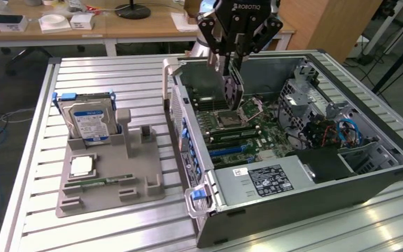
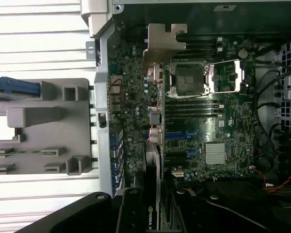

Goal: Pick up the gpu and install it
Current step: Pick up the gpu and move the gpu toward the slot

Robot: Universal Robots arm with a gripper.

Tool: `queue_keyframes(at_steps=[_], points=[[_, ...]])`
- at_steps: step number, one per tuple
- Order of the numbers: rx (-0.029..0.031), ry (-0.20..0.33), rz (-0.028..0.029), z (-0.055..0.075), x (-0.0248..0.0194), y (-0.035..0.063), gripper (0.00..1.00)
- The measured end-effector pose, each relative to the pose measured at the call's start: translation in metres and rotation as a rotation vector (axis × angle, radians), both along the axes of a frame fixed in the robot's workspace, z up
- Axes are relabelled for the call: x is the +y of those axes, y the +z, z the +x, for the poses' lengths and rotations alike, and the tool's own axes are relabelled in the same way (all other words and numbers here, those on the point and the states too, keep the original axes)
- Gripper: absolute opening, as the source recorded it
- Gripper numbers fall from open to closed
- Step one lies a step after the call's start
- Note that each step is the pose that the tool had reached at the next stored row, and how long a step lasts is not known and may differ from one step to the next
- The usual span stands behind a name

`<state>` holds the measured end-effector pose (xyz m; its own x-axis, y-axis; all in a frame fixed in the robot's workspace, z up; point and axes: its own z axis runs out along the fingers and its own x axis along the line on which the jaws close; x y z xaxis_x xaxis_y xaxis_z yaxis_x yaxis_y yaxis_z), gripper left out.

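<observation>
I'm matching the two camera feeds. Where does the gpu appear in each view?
Exterior view: the gpu hangs on edge from the gripper, above the motherboard inside the open case.
Wrist view: the gpu runs edge-on over the motherboard, its metal bracket beside the socket.
Shared landmark: the CPU socket.

- One gpu — one gripper
- One open computer case
- One blue-labelled hard drive
- One processor chip, one green memory stick
- One grey parts holder
</observation>
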<state>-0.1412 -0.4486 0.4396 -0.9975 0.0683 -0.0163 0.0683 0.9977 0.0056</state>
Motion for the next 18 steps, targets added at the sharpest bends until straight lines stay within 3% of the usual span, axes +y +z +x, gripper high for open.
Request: queue_keyframes(at_steps=[18], points=[[0.0000,0.000,0.0000,0.014,0.0000,0.0000,0.26]])
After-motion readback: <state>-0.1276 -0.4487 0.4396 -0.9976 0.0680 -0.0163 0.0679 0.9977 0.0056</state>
